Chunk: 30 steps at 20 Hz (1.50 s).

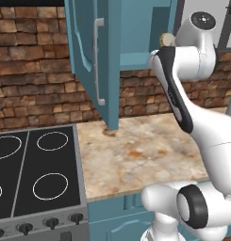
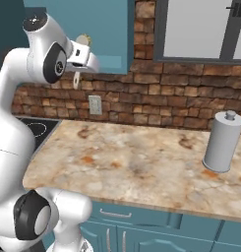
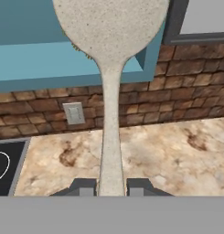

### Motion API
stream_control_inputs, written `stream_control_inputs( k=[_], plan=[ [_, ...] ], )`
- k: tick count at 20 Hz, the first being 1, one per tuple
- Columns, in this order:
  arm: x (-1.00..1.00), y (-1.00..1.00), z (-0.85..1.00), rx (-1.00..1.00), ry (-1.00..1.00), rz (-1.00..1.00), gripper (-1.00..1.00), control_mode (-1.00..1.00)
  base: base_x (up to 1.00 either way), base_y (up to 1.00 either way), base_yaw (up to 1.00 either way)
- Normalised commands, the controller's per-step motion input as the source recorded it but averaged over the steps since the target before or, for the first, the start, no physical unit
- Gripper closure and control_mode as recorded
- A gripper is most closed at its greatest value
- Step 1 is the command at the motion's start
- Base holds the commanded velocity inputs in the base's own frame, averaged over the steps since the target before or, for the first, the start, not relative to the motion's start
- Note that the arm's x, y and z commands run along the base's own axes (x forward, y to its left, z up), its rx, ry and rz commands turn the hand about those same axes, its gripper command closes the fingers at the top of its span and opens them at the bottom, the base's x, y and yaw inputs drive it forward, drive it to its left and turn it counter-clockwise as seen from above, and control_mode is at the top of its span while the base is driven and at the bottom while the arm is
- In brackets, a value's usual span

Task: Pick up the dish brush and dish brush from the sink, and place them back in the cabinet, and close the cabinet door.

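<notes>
Left base view is dominated by the cabinet point(image 1: 136, 28), hung at twelve o'clock over the marbled counter point(image 1: 145, 150), with its cabinet door point(image 1: 91, 56) swung wide open toward eleven o'clock and the silver bar handle facing the room; the black stovetop point(image 1: 34, 174) lies at eight o'clock. In the right base view a grey cylindrical canister point(image 2: 223, 141) stands on the counter at three o'clock, well apart from the arm. The gripper point(image 2: 82, 61) is raised at eleven o'clock there, just in front of the cabinet's lower edge. In the hand view the dish brush point(image 3: 111, 91) is seen clamped by its pale handle between the two fingertips point(image 3: 86, 187), the jaws drawn together on it, the round speckled head pointing away toward twelve o'clock at the cabinet's light blue floor. The step in hand is judged to be the carrying of the brush into the cabinet. For this to be done well, the head should be lifted clear of the cabinet's bottom lip before being pushed forward, the handle should be kept level, and the brush should be set well inside so the door can later be shut without being fouled. Contact with the open door at the arm's left should be avoided.
</notes>
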Motion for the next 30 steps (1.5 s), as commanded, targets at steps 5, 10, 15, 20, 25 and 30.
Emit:
stream_control_inputs(
  k=[5, 10, 15, 20, 25, 30],
  plan=[
    [0.04, 0.13, 0.05, 0.00, -0.02, 0.06, 1.00, -1.00, 0.00, 0.00, 0.00],
    [0.20, 0.10, 0.00, 0.00, -0.05, 0.07, 1.00, -1.00, 0.00, 0.00, 0.00],
    [0.34, 0.10, 0.00, 0.00, -0.07, 0.06, 1.00, -1.00, 0.00, 0.00, 0.00],
    [0.38, 0.06, 0.00, 0.00, -0.11, 0.05, 1.00, -1.00, 0.00, 0.00, 0.00],
    [0.44, 0.04, 0.00, 0.00, -0.07, 0.03, 1.00, -1.00, 0.00, 0.00, 0.00],
    [0.49, 0.01, 0.00, 0.00, -0.03, 0.00, 1.00, -1.00, 0.00, 0.00, 0.00]
  ],
)
